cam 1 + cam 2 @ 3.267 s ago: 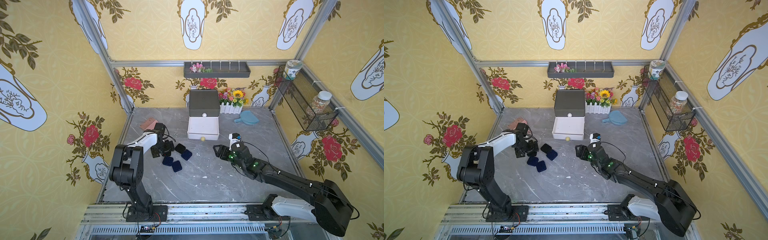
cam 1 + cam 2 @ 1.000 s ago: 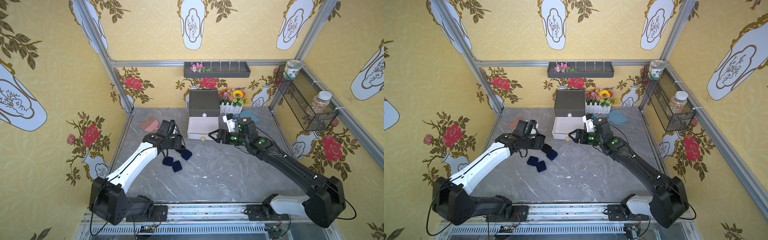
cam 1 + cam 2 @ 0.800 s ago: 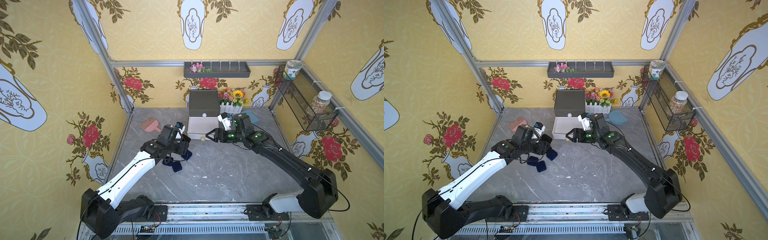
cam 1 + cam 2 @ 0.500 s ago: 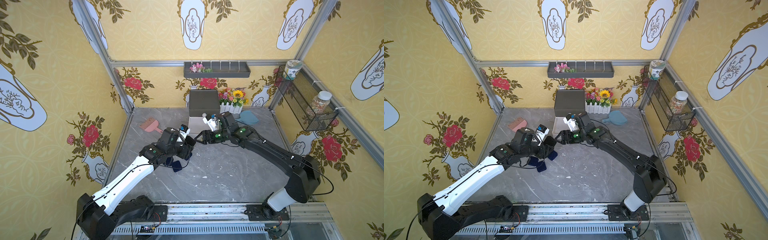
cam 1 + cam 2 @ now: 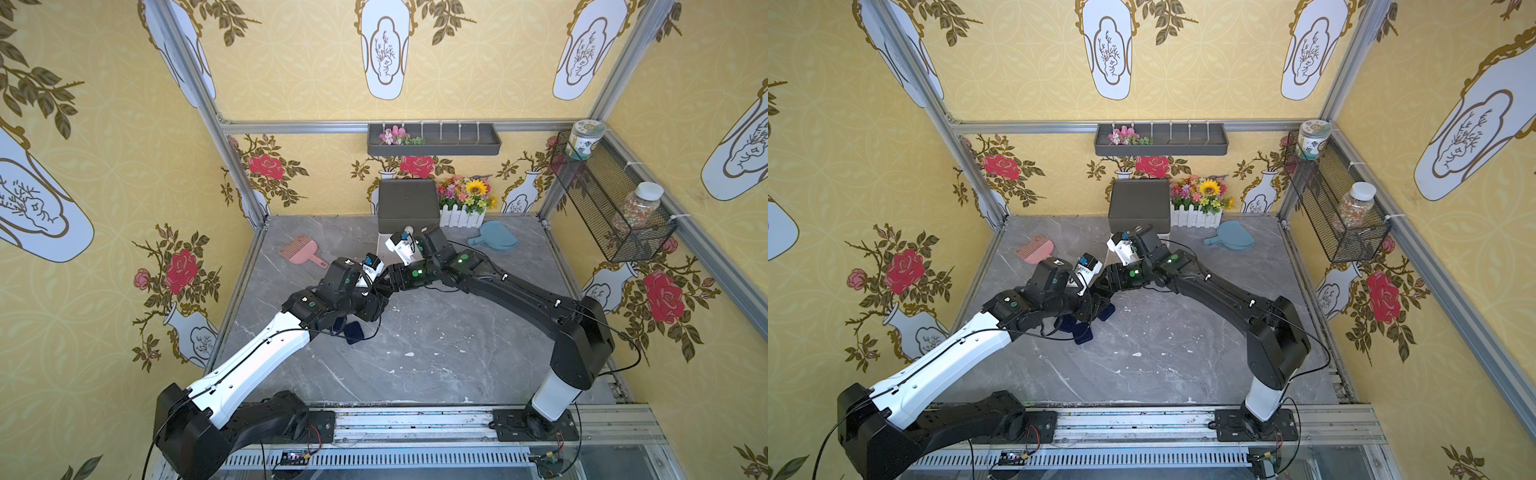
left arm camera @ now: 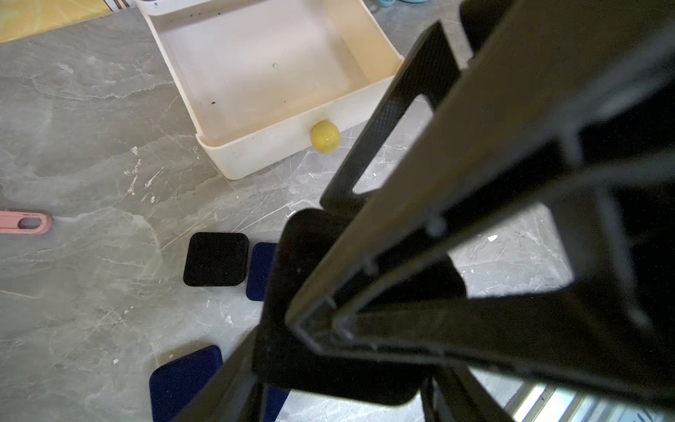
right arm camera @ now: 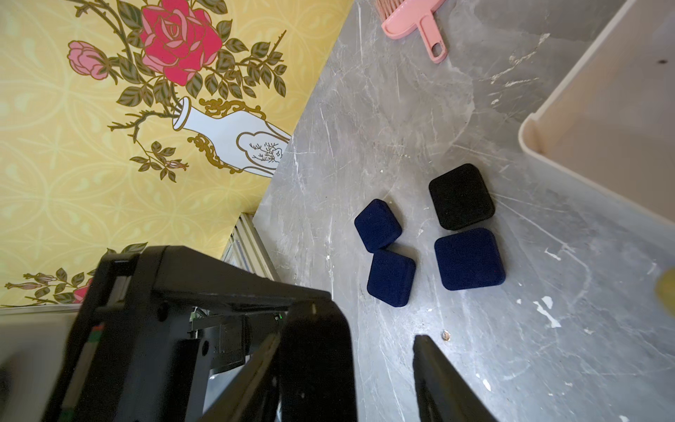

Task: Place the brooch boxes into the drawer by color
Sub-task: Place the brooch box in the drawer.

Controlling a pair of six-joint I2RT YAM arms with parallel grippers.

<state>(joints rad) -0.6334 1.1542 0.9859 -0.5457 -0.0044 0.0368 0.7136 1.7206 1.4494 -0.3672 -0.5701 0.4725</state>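
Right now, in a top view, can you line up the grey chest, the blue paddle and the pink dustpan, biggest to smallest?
1. grey chest
2. blue paddle and pink dustpan: they look about alike, so no ranking.

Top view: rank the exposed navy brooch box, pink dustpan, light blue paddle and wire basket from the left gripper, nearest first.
1. Navy brooch box: on the table right beside the left gripper, front side.
2. Pink dustpan: back left.
3. Light blue paddle: back right.
4. Wire basket: on the right wall.
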